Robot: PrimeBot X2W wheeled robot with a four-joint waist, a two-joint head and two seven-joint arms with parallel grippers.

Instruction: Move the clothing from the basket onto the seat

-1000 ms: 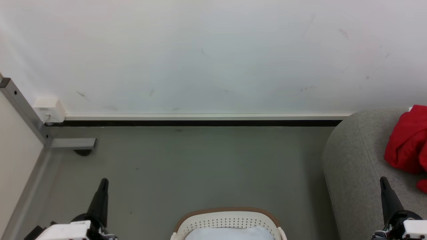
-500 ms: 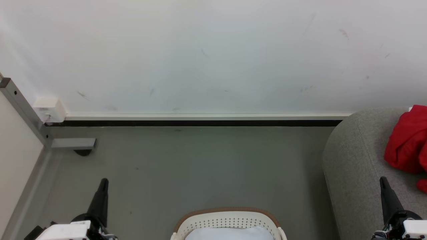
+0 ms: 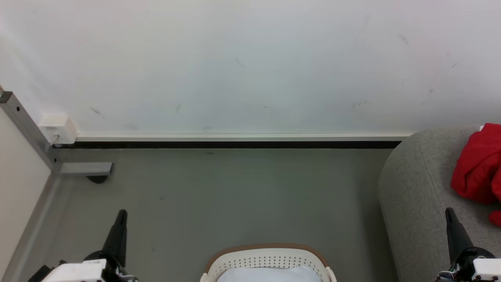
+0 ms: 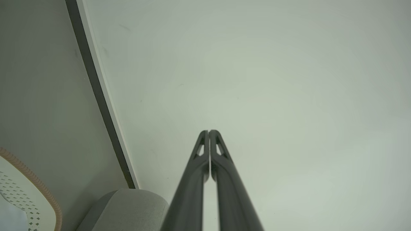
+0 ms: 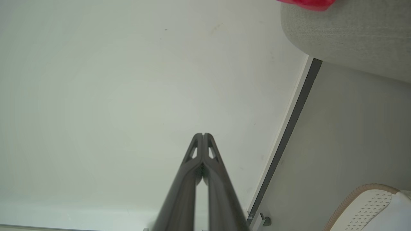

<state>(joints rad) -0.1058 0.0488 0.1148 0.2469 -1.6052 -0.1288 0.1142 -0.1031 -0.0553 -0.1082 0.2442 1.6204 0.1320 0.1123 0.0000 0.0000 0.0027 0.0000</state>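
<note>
The white perforated basket [image 3: 267, 260] with its brown rim sits at the bottom centre of the head view, with a pale bluish-white cloth [image 3: 269, 274] lying inside. A bright red garment [image 3: 477, 166] rests on the grey seat [image 3: 415, 196] at the right edge. My left gripper [image 3: 122, 213] is at the lower left, shut and empty, its tips together in the left wrist view [image 4: 208, 131]. My right gripper [image 3: 449, 211] is at the lower right over the seat's edge, also shut and empty [image 5: 203, 134]. A basket edge [image 4: 29, 192] and the seat [image 4: 128, 208] show in the left wrist view; the seat [image 5: 346, 35] and red fabric [image 5: 305, 4] show in the right wrist view.
A white wall [image 3: 242, 66] with a dark baseboard [image 3: 235, 144] runs across ahead. A grey metal post [image 3: 27, 129] with a foot bracket [image 3: 86, 168] and a white wall box [image 3: 58, 128] stand at the left. Grey floor [image 3: 235, 196] lies between basket and wall.
</note>
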